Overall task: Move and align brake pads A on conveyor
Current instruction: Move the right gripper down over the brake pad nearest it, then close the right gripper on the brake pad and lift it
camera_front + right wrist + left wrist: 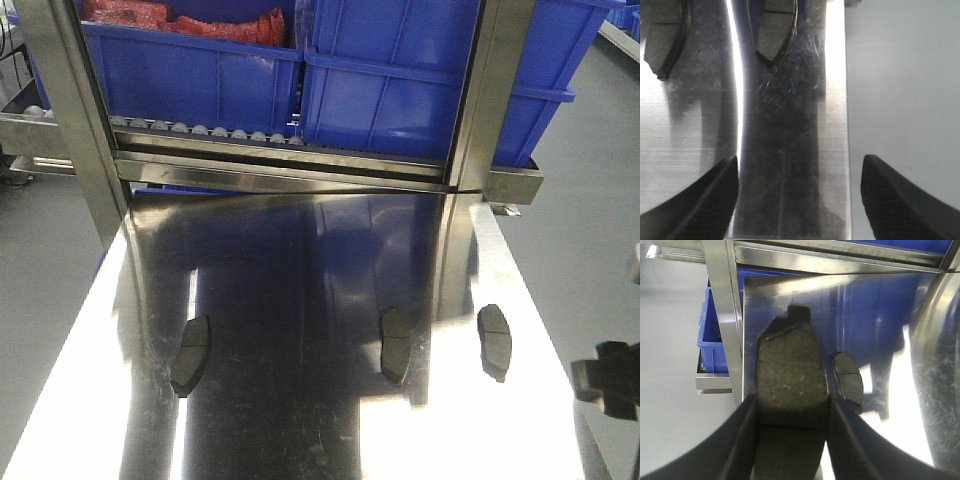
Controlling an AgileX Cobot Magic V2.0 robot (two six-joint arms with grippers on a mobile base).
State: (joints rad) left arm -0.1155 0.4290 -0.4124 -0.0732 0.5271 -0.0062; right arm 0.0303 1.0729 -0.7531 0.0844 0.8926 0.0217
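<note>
Three brake pads A lie on the shiny steel table [300,440]: one at the left [191,355], one near the middle [395,343], one at the right [495,341]. My left gripper [792,402] is shut on a further dark pad [790,365], held lengthwise over the table's left edge, with the left pad [848,381] lying just to its right. My right gripper [800,167] hangs open over the table's right edge, with nothing between its fingers. Two pads [667,40] [775,35] lie ahead of it. The conveyor is this steel table.
Blue bins [200,70] [420,80] stand on a roller rack across the table's far end. Steel posts [65,100] [490,90] rise at both far corners. Grey floor lies beyond both side edges. A blue crate [712,340] sits low at the left.
</note>
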